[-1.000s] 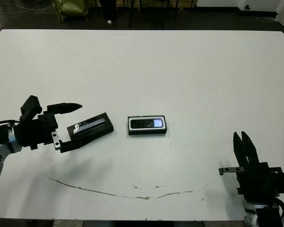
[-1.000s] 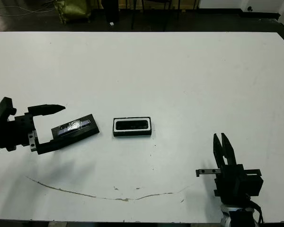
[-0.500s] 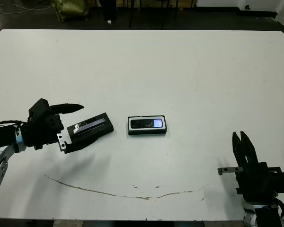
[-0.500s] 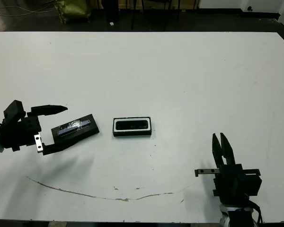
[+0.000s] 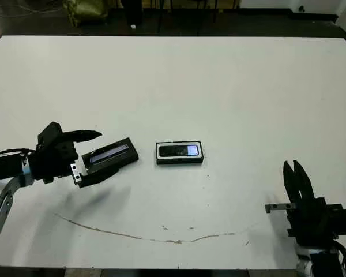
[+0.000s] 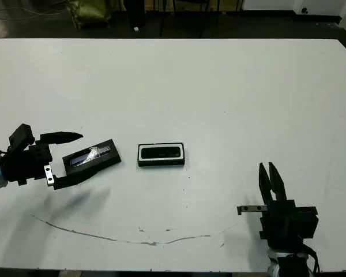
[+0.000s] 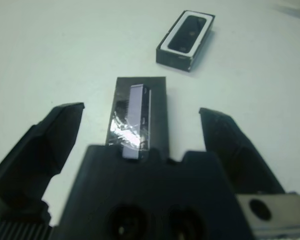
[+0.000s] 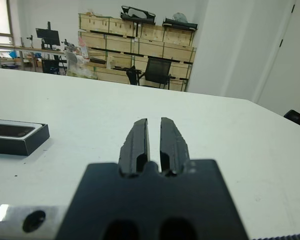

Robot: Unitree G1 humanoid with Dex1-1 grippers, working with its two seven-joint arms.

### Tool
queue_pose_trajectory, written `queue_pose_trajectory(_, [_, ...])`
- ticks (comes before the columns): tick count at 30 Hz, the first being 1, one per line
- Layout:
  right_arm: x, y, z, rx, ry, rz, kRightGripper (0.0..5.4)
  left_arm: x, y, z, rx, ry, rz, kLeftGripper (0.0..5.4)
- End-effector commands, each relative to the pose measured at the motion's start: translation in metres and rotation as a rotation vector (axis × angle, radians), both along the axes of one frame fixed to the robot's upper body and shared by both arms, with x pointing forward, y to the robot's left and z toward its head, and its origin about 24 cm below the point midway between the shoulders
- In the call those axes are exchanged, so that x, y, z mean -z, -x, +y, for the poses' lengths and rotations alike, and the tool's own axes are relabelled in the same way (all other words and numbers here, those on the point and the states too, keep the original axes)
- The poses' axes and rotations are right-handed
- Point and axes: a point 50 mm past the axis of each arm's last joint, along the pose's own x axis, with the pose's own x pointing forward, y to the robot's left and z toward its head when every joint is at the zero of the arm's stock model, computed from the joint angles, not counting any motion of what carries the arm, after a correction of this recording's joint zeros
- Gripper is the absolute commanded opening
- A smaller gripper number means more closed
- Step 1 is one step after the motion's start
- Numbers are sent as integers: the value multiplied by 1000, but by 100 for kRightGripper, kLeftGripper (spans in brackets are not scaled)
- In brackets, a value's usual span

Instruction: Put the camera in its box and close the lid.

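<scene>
Over on the left side of the white table [image 5: 230, 81], the left gripper [image 5: 91, 155] sits low with its 2 black fingers spread wide, one finger on each long side of the lid [image 5: 111, 156]. From the wrist camera the fingers stand clear of the lid's edges, so nothing is gripped. The lid lies flat on the table at a slight angle, its glossy silvery-lilac stripe [image 7: 132, 120] facing up, its near end tucked in between the fingers close to the gripper's black body.

Just to the right of the lid, a small gap away, is the box [image 5: 179, 153], a shallow black-walled tray with a white lining showing around the rim. The camera [image 5: 179, 151] lies inside it, a slim black bar running along the tray's length, with a small bright patch at its right end. The box is open on top.

Far over at the right near edge of the table, well apart from everything else, the right gripper [image 5: 296, 178] points about level toward the far side with its 2 fingers pressed almost together, only a thin slit between them, holding nothing.
</scene>
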Motion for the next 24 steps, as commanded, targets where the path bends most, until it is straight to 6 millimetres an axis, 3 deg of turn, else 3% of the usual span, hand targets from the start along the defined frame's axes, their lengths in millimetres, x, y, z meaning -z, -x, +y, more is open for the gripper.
queue_pose_trajectory(1, [7,3,-3,7,-10,37,0,9,-1,2,-5,-31,22,539])
queue_pose_trajectory(24, [12,4,-5,0,-38,13,0,28,-6,6,-15,-78,42,539])
